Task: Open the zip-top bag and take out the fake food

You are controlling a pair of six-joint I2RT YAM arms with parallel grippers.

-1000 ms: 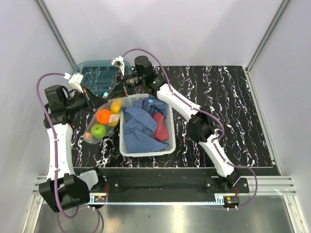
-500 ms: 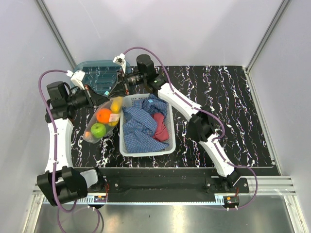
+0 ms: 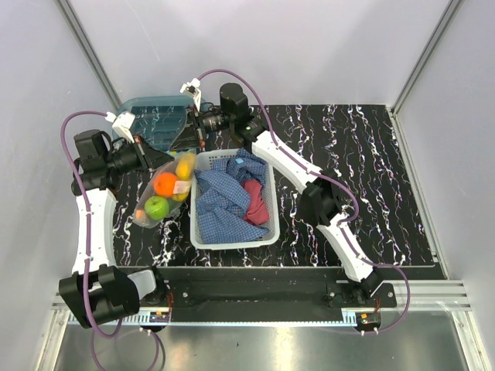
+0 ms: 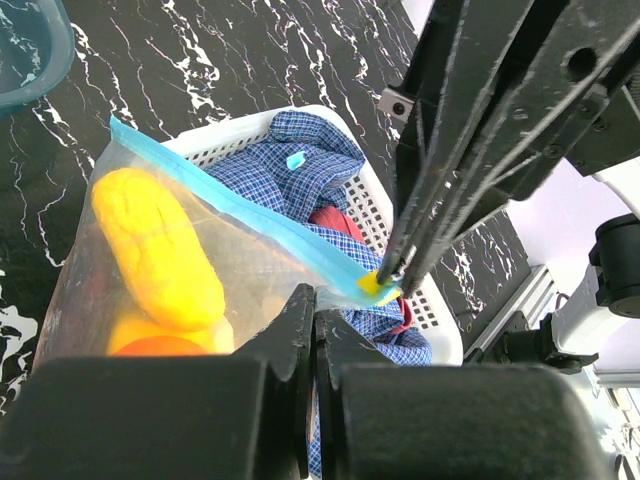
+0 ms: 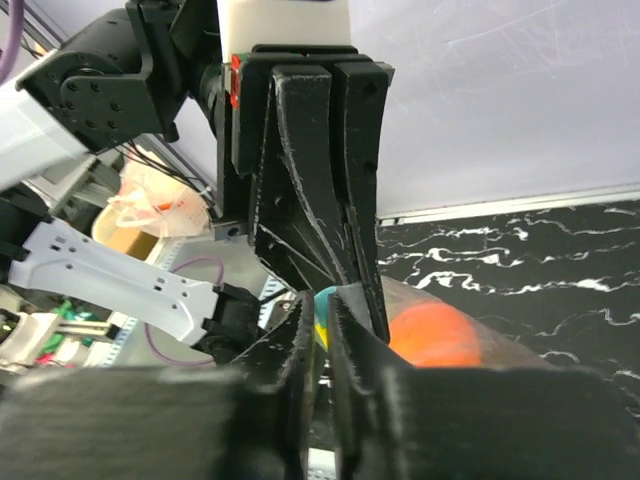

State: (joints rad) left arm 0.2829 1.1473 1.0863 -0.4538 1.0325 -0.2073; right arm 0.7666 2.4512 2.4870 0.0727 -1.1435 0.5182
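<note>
Marbled table [image 3: 371,170] overhead; wrist view shows right claw [image 4: 388,278] at zip-top bag [image 4: 255,280].

Bare table [image 3: 356,178] right of the white basket [image 3: 232,243]; left side seemingly crowded: teal bin [image 3: 153,116], zip-top bag [image 3: 147,218].

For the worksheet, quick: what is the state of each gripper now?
left gripper: closed on the zip-top bag.
right gripper: slightly open at its zip strip.
</note>
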